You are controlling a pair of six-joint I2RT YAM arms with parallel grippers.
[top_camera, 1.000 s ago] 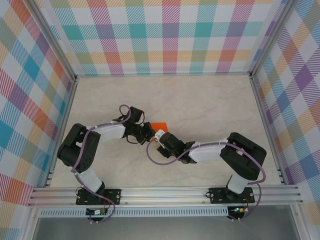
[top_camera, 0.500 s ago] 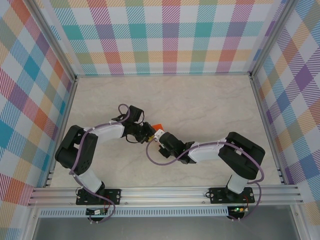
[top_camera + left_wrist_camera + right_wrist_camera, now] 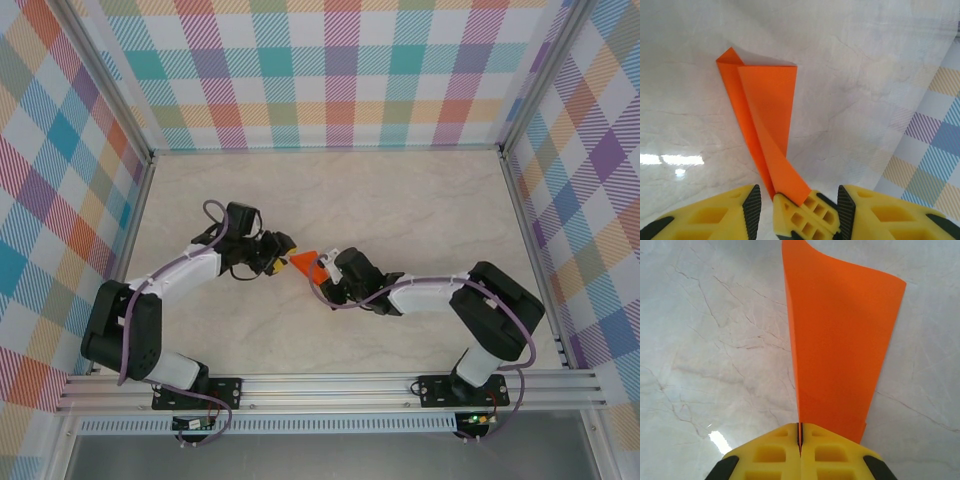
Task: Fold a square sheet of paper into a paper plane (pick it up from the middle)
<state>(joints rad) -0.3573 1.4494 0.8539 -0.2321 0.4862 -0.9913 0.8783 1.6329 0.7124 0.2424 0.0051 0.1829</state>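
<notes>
pale marble-look table (image 3: 400, 200) | pastel plaid walls (image 3: 340, 70) | aluminium frame rails (image 3: 330, 385)

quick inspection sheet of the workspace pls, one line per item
surface: pale marbled table, some glare, no marks seen
job's things: orange paper folded into a narrow tapering wedge, its wide end on the table
clutter: nothing seen
grippers: right tool shut on the paper's narrow end; left tool open, its fingers up and to the left of that end, not pinching it
cables: purple cables run along both arms in loose loops, none on the paper
surroundings: plaid walls on three sides, metal rail at the near edge
</notes>
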